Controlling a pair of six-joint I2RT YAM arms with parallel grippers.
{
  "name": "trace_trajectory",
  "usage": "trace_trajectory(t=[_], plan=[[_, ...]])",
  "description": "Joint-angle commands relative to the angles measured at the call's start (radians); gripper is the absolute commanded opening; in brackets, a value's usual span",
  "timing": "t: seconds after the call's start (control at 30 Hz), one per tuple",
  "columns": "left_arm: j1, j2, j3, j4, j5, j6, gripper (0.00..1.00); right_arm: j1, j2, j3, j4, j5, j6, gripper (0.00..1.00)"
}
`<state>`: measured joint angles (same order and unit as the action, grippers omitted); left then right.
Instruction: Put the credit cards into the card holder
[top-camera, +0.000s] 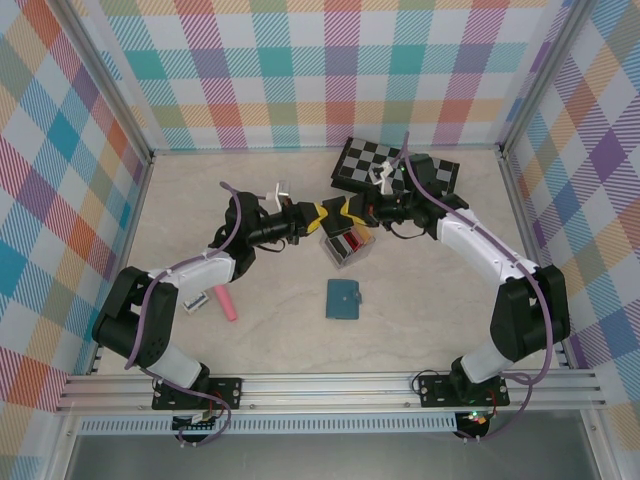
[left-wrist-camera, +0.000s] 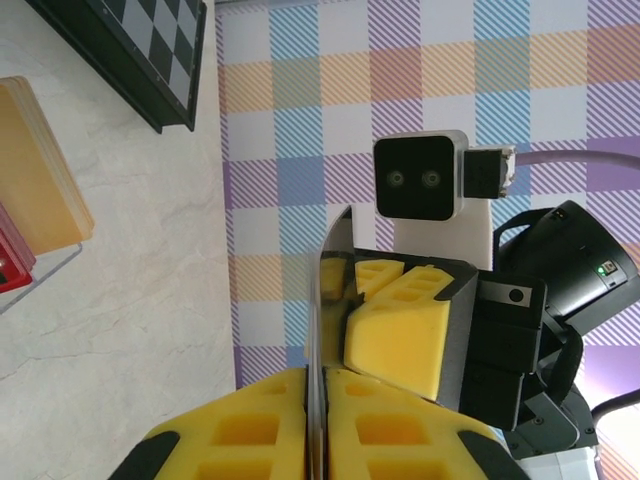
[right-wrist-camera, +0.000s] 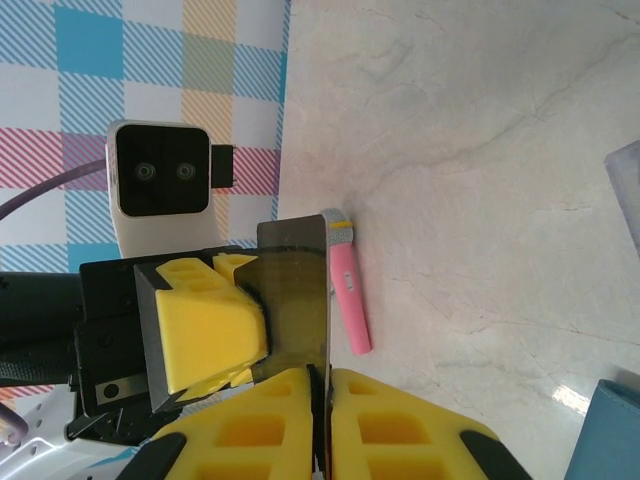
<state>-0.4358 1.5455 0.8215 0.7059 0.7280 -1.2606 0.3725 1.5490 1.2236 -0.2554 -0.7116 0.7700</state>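
One dark credit card (right-wrist-camera: 293, 290) is pinched by both claws at once: the left gripper (left-wrist-camera: 320, 385) and the right gripper (right-wrist-camera: 320, 385) are each clamped on an opposite edge, above the middle of the table. From overhead the card is visible between their yellow fingers, and from the left wrist it shows nearly edge-on. Just near of them stands a clear rack (top-camera: 343, 260) holding a red card (left-wrist-camera: 8, 262) and a tan card (left-wrist-camera: 35, 170); any others there are hard to count. One teal card holder (top-camera: 345, 298) lies closed, nearer still, apart from the rack. One pink stick (top-camera: 225, 302) lies at near left.
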Motion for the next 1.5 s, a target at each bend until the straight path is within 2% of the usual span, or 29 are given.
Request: trace_trajectory(t=[0.0, 0.13, 0.2, 0.3, 0.43, 0.53, 0.6, 0.7, 0.83, 1.07, 1.47], plan=[[0.016, -0.035, -0.009, 0.022, -0.003, 0.018, 0.11, -0.023, -0.022, -0.012, -0.046, 0.096, -0.023, 0.11], [0.019, -0.039, -0.006, -0.022, -0.009, 0.036, 0.10, -0.023, -0.032, -0.021, -0.054, 0.132, -0.024, 0.09], [0.020, -0.042, 0.001, -0.096, -0.023, 0.055, 0.08, -0.023, -0.038, -0.023, -0.060, 0.155, -0.027, 0.06], [0.019, -0.049, 0.054, -0.334, -0.078, 0.129, 0.00, -0.023, -0.056, -0.018, -0.099, 0.221, -0.051, 0.07], [0.003, -0.036, 0.213, -0.813, -0.219, 0.270, 0.00, -0.023, -0.079, 0.001, -0.225, 0.369, -0.114, 0.07], [-0.028, 0.042, 0.373, -1.155, -0.312, 0.306, 0.00, -0.024, -0.095, 0.004, -0.282, 0.438, -0.158, 0.08], [-0.051, 0.100, 0.451, -1.246, -0.321, 0.322, 0.00, -0.023, -0.104, 0.005, -0.312, 0.476, -0.179, 0.08], [-0.095, 0.174, 0.567, -1.382, -0.421, 0.315, 0.00, -0.023, -0.112, 0.004, -0.343, 0.514, -0.205, 0.08], [-0.128, 0.302, 0.735, -1.559, -0.499, 0.311, 0.00, -0.023, -0.135, -0.018, -0.351, 0.538, -0.221, 0.09], [-0.173, 0.395, 0.828, -1.567, -0.549, 0.244, 0.00, -0.023, -0.158, -0.054, -0.344, 0.533, -0.249, 0.09], [-0.194, 0.494, 0.937, -1.549, -0.546, 0.199, 0.00, -0.023, -0.152, -0.081, -0.331, 0.508, -0.271, 0.10]])
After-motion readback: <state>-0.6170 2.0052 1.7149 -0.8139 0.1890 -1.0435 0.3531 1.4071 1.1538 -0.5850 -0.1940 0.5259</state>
